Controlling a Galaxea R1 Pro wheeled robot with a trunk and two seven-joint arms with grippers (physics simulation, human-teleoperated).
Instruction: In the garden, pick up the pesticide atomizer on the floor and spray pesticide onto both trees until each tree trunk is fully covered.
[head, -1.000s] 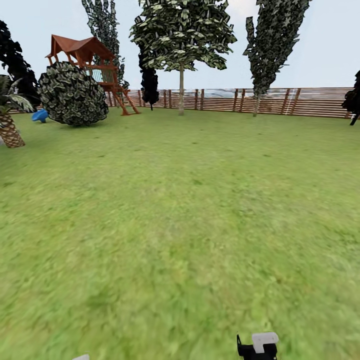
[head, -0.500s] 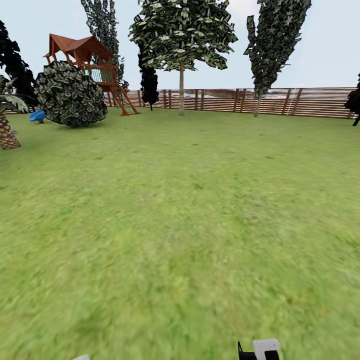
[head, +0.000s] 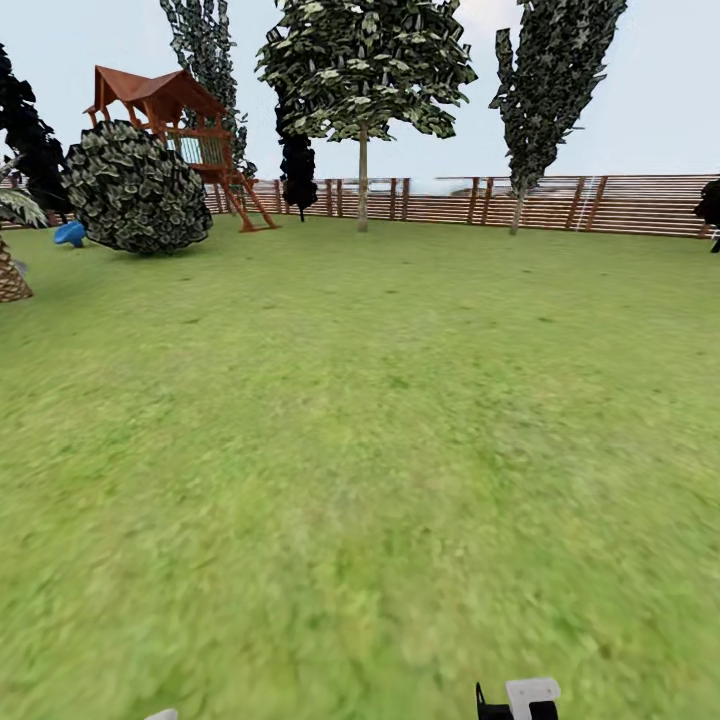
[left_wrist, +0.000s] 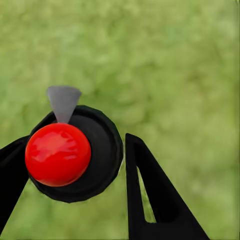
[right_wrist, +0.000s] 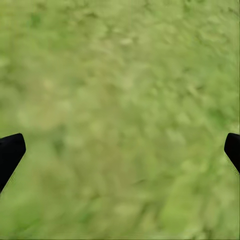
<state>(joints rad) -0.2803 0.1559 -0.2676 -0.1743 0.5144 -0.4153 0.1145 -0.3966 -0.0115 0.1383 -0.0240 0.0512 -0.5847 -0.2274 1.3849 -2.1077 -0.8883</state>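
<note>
your head view looks over the floor (head: 360, 450), blurry green grass running up to a slatted red-brown fence (head: 560, 205) at 12 o'clock. one tree (head: 362, 70) with a pale trunk (head: 362, 185) stands just in front of the fence at 12 o'clock, a second, narrower tree (head: 548, 80) at 1 o'clock. a round bush (head: 138, 188) and a wooden play tower (head: 175, 120) sit at 10 o'clock, a blue thing (head: 71, 233) just beside the bush.

left wrist view: your left pincer (left_wrist: 75, 170) has its black fingers (left_wrist: 152, 195) partly closed around the pesticide atomizer (left_wrist: 75, 152), seen end-on as a dark round body with a red ball and a grey nozzle, over grass. whether both fingers touch it, can't tell for sure.

right wrist view: your right pincer (right_wrist: 120, 150) is spread wide, fingertips (right_wrist: 10, 152) at opposite edges, nothing between them, grass below.

at 6 o'clock in the head view a white-and-black robot part (head: 520, 698) pokes in
</note>
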